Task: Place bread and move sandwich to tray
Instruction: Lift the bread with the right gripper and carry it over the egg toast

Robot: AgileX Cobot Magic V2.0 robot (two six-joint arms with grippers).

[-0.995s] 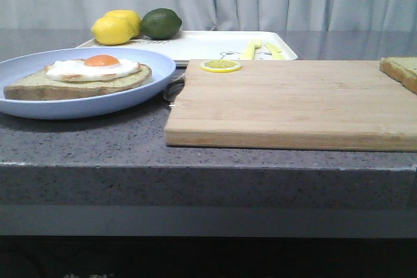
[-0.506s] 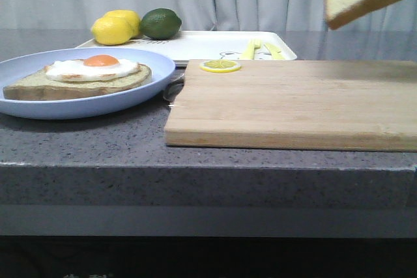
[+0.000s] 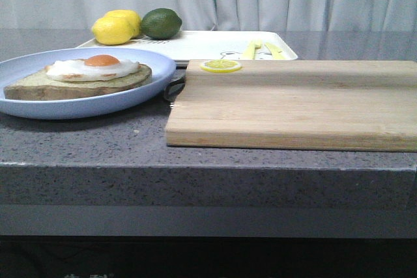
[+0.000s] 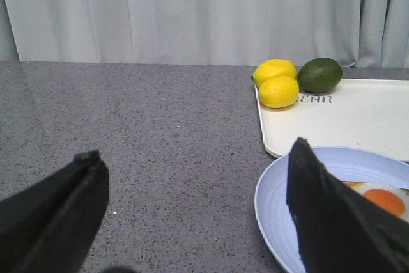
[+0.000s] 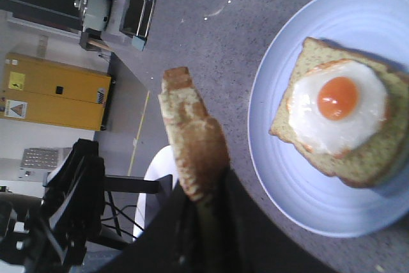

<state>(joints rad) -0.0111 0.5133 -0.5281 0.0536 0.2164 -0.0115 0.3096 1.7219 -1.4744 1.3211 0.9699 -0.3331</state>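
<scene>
Grey speckled table (image 3: pixel 98 138) with a big wooden cutting board (image 3: pixel 293 102) on the right. Far behind sits the white tray (image 3: pixel 208 45), two lemons (image 3: pixel 116 27) and a lime (image 3: pixel 161 23) on its left end. Blue plate (image 3: pixel 39 105) at left holds the egg-topped slice (image 3: pixel 78 81). Right gripper (image 5: pixel 204 212) has its jaws clenched on the bread (image 5: pixel 192 142), up in the air above the plate. Left gripper (image 4: pixel 192 209) jaws are released, holding nothing.

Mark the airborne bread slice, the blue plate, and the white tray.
Thick tan brown-crusted bread slice (image 5: pixel 192 151), right wrist view: its crust edge above the right hand.
Pale blue round plate (image 3: pixel 153 63), front view: bare right rim.
Wide shallow white rectangular tray (image 3: pixel 208 45), front view: bare floor.
</scene>
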